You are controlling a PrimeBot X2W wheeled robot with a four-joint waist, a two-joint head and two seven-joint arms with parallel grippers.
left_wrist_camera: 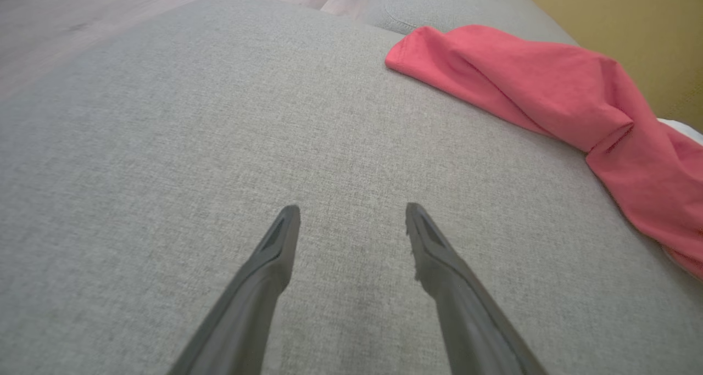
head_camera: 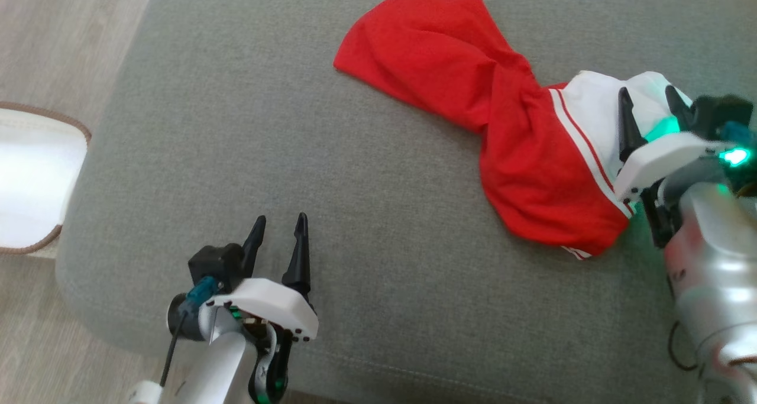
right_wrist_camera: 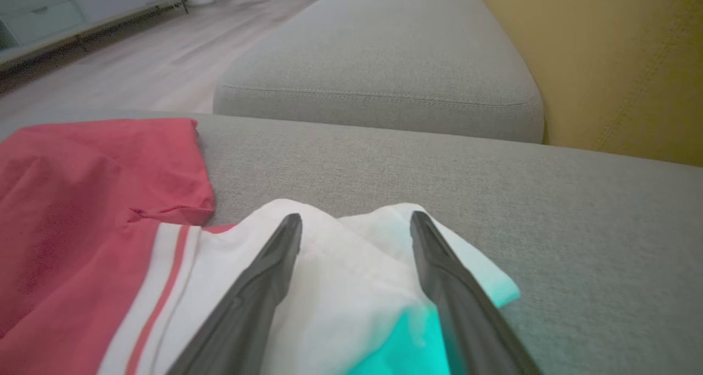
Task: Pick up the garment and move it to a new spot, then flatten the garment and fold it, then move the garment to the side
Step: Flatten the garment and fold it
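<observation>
**Head view:** the garment (head_camera: pixel 449 61) is seen lying crumpled on the grey cushion (head_camera: pixel 236 126). It stretches from the upper centre of the frame down to the right. Its red body is twisted at the middle, and its white panel and striped trim are bunched at the right end. The left fingers (head_camera: pixel 298 250) are seen at the lower left, spread apart and empty, well apart from the cloth. The right fingers (head_camera: pixel 628 126) are found at the right edge. They are parted over the white panel, and nothing is clamped between them.

**Left wrist view:** the left fingers (left_wrist_camera: pixel 274 254) are shown spread wide over the bare grey cushion (left_wrist_camera: pixel 165 144). The garment (left_wrist_camera: pixel 522 84) is draped across the upper right and is not touched by them.

**Right wrist view:** the right fingers (right_wrist_camera: pixel 263 287) are held wide apart directly over the white panel, which is humped up between and beneath them. The red part of the garment (right_wrist_camera: pixel 82 199) is spread at the left of the frame. The grey cushion (right_wrist_camera: pixel 439 161) is seen beyond the tips.
</observation>
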